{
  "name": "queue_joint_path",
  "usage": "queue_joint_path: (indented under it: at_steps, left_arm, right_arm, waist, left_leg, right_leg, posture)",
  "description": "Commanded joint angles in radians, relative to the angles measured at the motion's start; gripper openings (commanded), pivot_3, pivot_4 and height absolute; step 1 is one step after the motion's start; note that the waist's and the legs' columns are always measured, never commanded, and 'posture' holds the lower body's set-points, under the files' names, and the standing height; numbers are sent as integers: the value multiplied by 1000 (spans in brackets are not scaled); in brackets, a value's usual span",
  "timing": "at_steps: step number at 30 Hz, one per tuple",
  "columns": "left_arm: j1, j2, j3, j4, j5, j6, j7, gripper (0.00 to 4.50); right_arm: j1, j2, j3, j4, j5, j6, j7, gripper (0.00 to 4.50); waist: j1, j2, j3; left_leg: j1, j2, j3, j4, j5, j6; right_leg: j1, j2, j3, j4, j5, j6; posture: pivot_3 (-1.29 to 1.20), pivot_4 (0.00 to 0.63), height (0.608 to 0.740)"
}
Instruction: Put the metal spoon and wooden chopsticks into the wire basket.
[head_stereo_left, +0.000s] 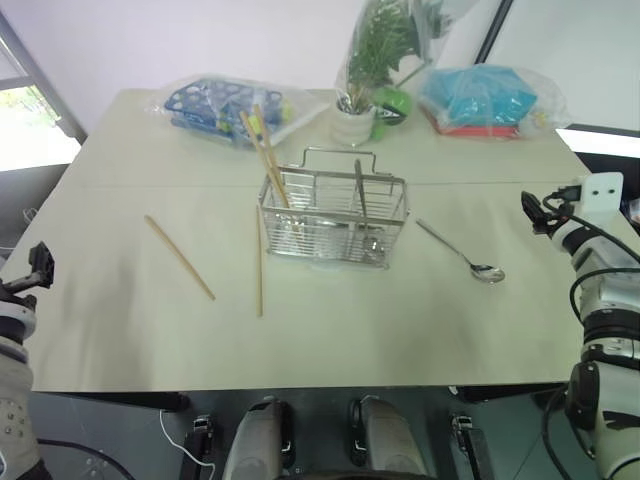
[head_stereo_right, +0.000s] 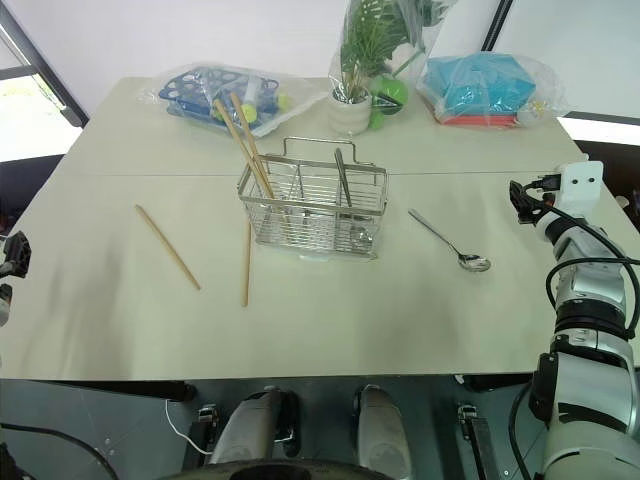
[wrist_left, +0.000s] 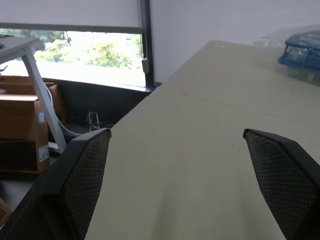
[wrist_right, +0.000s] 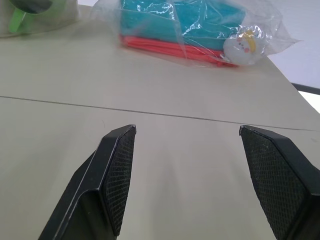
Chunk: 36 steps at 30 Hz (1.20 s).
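Observation:
The wire basket (head_stereo_left: 335, 212) stands mid-table with two wooden chopsticks (head_stereo_left: 264, 150) leaning out of its left end and a metal utensil (head_stereo_left: 360, 190) upright inside. Two more wooden chopsticks lie flat on the table: one (head_stereo_left: 179, 257) to the basket's left, another (head_stereo_left: 259, 270) by its front left corner. The metal spoon (head_stereo_left: 462, 253) lies on the table to the basket's right. My left gripper (wrist_left: 175, 170) hovers open over the table's left edge, nothing between its fingers. My right gripper (wrist_right: 185, 170) is open and empty near the right edge, well to the right of the spoon.
Along the back edge sit a blue rack in plastic (head_stereo_left: 225, 105), a potted plant in plastic (head_stereo_left: 375, 60) with a green ball, and a bagged teal and red stack (head_stereo_left: 480, 100). The strip along the table's front edge is bare.

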<state>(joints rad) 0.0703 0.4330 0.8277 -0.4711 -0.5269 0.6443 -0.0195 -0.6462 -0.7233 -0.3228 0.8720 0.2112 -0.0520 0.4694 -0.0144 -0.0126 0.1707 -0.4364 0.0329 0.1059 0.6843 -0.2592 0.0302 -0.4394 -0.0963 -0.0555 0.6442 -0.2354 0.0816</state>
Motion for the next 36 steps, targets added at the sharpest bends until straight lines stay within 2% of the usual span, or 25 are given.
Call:
queue_joint_path:
  at_steps: [1,19,23,26,31,34,36]
  left_arm:
    - [-4,20,7,-12,-14,1,-7,4445]
    - [-20,38,-5,-4,-37,9,-19,4445]
    - [-56,77,6,-14,-82,31,-40,4445]
    - [-114,133,-3,-30,-170,78,-76,4445]
    - [-227,311,-146,-89,-353,197,-256,4445]
    - [-297,404,-232,-114,-475,259,-363,4445]
    - [-352,468,-318,-143,-549,285,-470,4445]
  right_arm:
    - [-4,-4,-23,-12,12,-23,-3,3402]
    - [-16,-23,-24,4,9,-25,2,3402]
    - [-46,-43,-12,21,-3,-23,12,3402]
    - [-84,-63,-1,24,-4,-8,52,3402]
    - [-174,-110,51,30,-14,44,210,3402]
    - [-221,-136,111,41,-36,93,346,3402]
    - [-236,-158,181,34,-69,101,489,3402]
  waist:
    - [0,0,0]
    - [0,0,0]
    - [1,0,0]
    - [0,0,0]
    - [0,0,0]
    - [-3,0,0]
    - [-3,0,1]
  left_leg:
    - [0,0,0,0,0,0]
    - [0,0,0,0,0,0]
    - [0,0,0,0,0,0]
    - [0,0,0,0,0,-1]
    - [0,0,0,0,1,-1]
    - [1,0,0,0,1,-2]
    - [1,0,0,-1,1,-2]
  right_leg:
    - [0,0,0,0,0,0]
    - [0,0,0,0,0,0]
    - [0,0,0,0,0,0]
    - [0,0,0,0,0,0]
    - [0,0,0,0,0,0]
    - [1,0,0,0,0,0]
    - [1,0,0,0,0,0]
  posture:
    - [0,150,715]
    - [0,150,715]
    - [0,150,715]
    - [0,150,715]
    - [0,150,715]
    - [0,150,715]
    - [0,150,715]
